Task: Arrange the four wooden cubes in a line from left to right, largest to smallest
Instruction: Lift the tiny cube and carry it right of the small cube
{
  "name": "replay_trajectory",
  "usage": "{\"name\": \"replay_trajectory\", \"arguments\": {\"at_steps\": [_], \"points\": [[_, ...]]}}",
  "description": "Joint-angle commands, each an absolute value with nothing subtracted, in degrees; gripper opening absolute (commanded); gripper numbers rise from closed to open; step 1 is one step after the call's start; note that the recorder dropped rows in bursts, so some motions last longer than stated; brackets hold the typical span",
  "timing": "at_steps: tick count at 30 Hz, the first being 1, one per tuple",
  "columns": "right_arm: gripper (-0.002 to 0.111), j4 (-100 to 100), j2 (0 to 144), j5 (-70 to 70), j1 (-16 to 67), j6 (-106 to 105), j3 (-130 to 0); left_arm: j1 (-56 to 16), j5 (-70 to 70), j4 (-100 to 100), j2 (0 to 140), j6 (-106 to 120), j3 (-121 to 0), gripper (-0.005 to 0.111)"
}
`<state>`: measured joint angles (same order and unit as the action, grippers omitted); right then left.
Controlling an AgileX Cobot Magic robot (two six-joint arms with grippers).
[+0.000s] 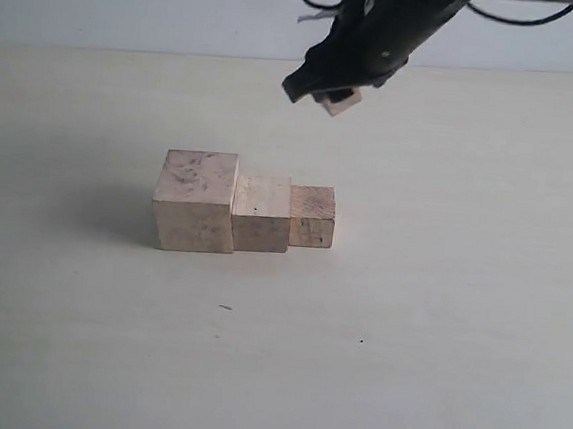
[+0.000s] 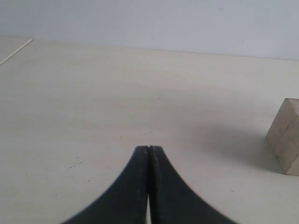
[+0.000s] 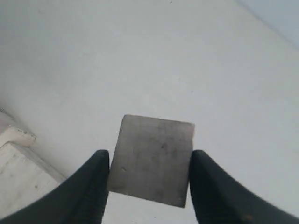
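Three wooden cubes stand touching in a row on the table: the largest cube (image 1: 196,202) at the left, the second cube (image 1: 261,213) in the middle, the third cube (image 1: 312,217) at the right. The smallest cube (image 1: 341,101) (image 3: 152,159) hangs in the air behind and above the row, with my right gripper (image 1: 337,94) (image 3: 150,161) shut on it. My left gripper (image 2: 149,150) is shut with nothing in it, well above the table; one corner of a cube (image 2: 286,135) shows off to its side. The left arm is out of the exterior view.
The pale table (image 1: 438,318) spreads all round the row, with a light wall behind. Pale cube tops (image 3: 21,175) show beneath the right gripper in the right wrist view. A thin pale line (image 2: 16,50) crosses the table's far corner in the left wrist view.
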<state>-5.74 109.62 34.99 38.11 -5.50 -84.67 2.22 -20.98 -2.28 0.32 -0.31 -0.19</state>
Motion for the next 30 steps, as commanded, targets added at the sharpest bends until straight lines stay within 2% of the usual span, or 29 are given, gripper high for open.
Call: {"name": "replay_trajectory", "arguments": {"at_steps": [1,6,11,14,16,25,30], "points": [[0.0,2.0,102.3,36.9,34.5,-17.1,-84.9,2.2,-20.2,-2.3,0.0,-0.5,0.0,0.0],[0.0,24.6,97.1,37.0,29.2,-40.7,-80.6,2.2,-20.2,-2.3,0.0,-0.5,0.0,0.0],[0.0,45.1,96.0,42.8,18.8,-68.5,-70.3,2.2,-20.2,-2.3,0.0,-0.5,0.0,0.0],[0.0,46.6,98.0,51.6,15.5,-85.3,-67.2,2.2,-20.2,-2.3,0.0,-0.5,0.0,0.0],[0.0,46.1,100.4,53.7,15.2,-89.1,-67.2,2.2,-20.2,-2.3,0.0,-0.5,0.0,0.0],[0.0,45.6,103.7,50.9,15.3,-88.3,-67.2,2.2,-20.2,-2.3,0.0,-0.5,0.0,0.0],[0.0,46.9,106.9,52.7,15.3,-105.6,-67.2,2.2,-20.2,-2.3,0.0,-0.5,0.0,0.0]]}}
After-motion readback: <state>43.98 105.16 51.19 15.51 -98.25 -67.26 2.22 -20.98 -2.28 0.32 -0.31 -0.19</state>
